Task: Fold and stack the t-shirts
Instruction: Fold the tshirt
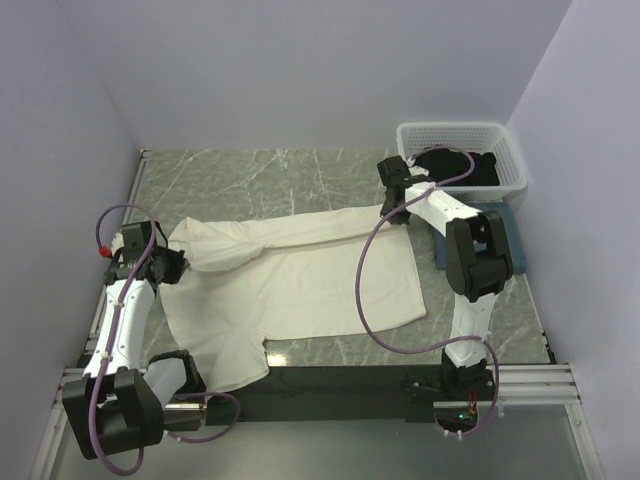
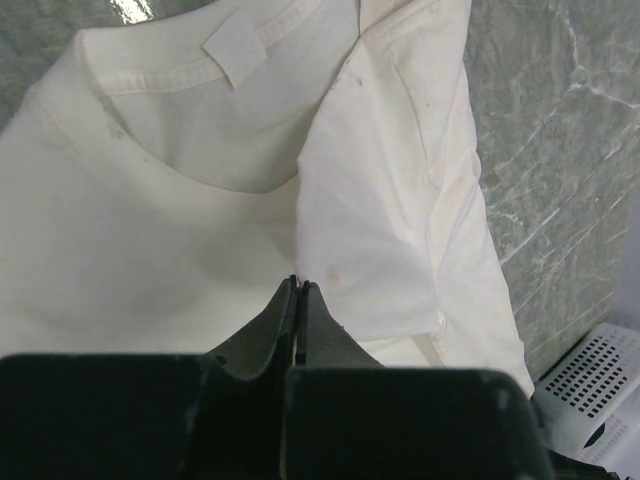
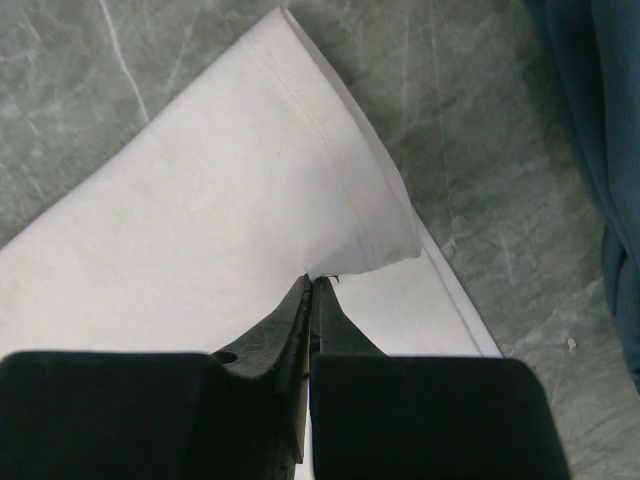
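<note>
The large cream-white t-shirt (image 1: pixel 300 285) lies spread over the marble table, its far side folded over toward the front in a long band. My left gripper (image 1: pixel 178 267) is shut on the folded edge beside the collar (image 2: pixel 200 70); its tips (image 2: pixel 300 286) pinch the cloth. My right gripper (image 1: pixel 394 212) is shut on the hem corner at the other end of the fold, its tips (image 3: pixel 314 281) holding a raised peak of fabric. The slate-blue t-shirt (image 1: pixel 503 228) lies folded at the right, partly under my right arm. The black t-shirt (image 1: pixel 462 165) sits in the basket.
A white lattice plastic basket (image 1: pixel 505 140) stands at the back right corner. Purple walls close in the back and both sides. The blue cloth (image 3: pixel 600 120) lies just right of my right gripper.
</note>
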